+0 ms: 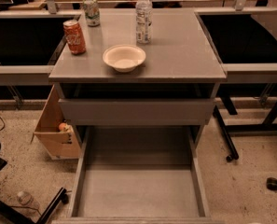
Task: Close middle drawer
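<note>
- Cabinet (184, 55) sits dead centre in your view, with a flat grey top and its drawers facing you.
- And there's your target: the middle drawer (138, 190) is pulled far out toward the camera, low in the picture. It is a wide, shallow grey box with a bare floor, and its front edge runs along the bottom of the frame.
- Just above it you see the upper drawer front (135, 112), a plain grey band with no handle. It sits under a dark gap below the top.
- On the top, you've got a red soda can (75, 36) upright at the left. A second can (91, 10) stands behind it near the back edge.
- A water bottle (143, 15) stands upright at the back, about the middle, and a pale bowl (124, 57) sits in front of it, nearer the front edge. The two are apart.
- To the left of the cabinet, a cardboard box (54, 129) rests on the floor, touching or just beside the cabinet's side.
- At lower left, a clear plastic bottle (26, 199) lies on the speckled floor.
- At far right, a black caster (275, 183) rests on the floor, well away from the drawer.
- The gripper is outside this camera view, so you cannot tell what state it is in.
</note>
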Available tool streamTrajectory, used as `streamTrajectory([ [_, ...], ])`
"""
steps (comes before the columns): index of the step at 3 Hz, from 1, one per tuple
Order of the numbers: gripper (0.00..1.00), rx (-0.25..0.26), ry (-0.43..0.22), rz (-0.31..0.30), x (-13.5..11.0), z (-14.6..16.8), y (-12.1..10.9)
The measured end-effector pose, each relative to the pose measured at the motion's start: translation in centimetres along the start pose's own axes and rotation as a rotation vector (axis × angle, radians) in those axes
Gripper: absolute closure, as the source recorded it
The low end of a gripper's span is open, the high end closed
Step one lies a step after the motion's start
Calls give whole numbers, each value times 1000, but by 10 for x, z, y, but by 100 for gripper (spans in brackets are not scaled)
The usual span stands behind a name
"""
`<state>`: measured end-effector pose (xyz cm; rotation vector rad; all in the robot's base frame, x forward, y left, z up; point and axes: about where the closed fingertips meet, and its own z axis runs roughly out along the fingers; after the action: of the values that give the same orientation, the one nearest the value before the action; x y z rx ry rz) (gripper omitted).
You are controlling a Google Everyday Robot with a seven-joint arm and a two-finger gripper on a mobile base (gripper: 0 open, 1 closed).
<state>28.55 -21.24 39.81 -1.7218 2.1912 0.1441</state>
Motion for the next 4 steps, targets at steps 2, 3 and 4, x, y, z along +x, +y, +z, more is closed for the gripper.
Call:
streamTrajectory([
  [2, 100, 141, -188, -85, -11, 51, -36],
  [3, 100, 196, -236, -117, -19, 62, -52],
  [4, 100, 233, -263, -146, -31, 67, -71],
])
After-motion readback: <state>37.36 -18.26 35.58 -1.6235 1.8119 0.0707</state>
